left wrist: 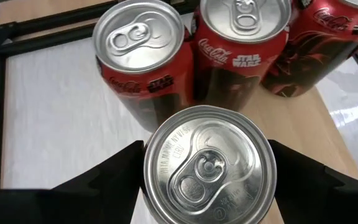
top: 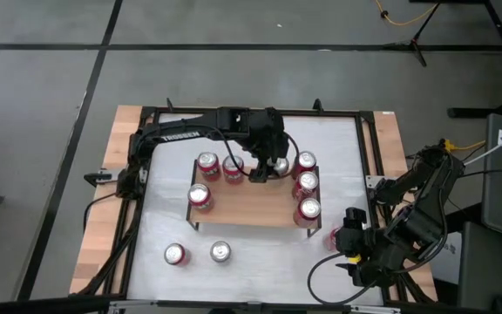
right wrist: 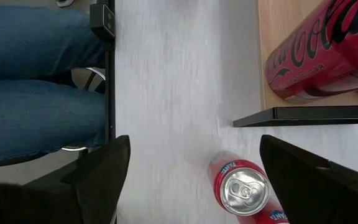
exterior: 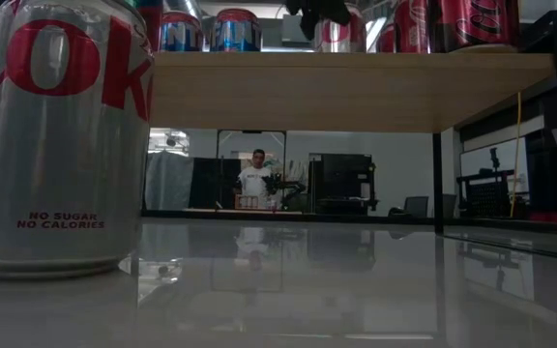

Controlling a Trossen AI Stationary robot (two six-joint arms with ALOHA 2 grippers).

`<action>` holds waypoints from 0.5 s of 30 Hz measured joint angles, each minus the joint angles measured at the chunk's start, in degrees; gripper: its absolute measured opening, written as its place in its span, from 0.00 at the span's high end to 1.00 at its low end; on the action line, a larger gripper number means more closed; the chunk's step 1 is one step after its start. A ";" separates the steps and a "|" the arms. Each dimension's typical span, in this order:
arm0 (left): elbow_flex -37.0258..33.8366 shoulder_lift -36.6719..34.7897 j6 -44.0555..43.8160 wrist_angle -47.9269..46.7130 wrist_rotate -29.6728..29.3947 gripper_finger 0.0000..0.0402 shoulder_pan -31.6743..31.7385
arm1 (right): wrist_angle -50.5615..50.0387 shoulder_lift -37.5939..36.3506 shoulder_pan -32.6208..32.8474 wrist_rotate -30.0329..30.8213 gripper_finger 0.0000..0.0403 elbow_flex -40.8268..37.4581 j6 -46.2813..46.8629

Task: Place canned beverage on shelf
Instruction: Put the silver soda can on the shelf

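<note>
Left pincer (top: 268,167) is closed on a silver-topped can (left wrist: 207,165), held upright over the rear edge of the shelf (top: 249,202), beside red cans (left wrist: 143,59). Right pincer (top: 349,237) waits over the tabletop (top: 260,253) off the shelf's right end, fingers apart, empty.

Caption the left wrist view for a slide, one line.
Left claw shut on a silver-topped can over the wooden shelf, beside three red Coca-Cola cans.

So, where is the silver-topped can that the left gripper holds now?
In the high view, the silver-topped can sits in the left gripper over the shelf's far edge, beside the red cans on the right.
</note>
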 joint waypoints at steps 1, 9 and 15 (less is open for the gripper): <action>0.00 0.00 -0.01 0.01 0.08 0.30 0.12 | -0.02 0.00 0.00 0.00 0.14 0.00 0.00; -0.04 0.00 -0.04 1.83 0.08 0.30 0.07 | 0.00 0.00 0.00 0.00 0.14 0.00 0.00; -0.74 0.00 -0.11 2.50 -0.18 0.30 0.09 | -0.01 0.00 0.00 0.00 0.14 0.00 0.00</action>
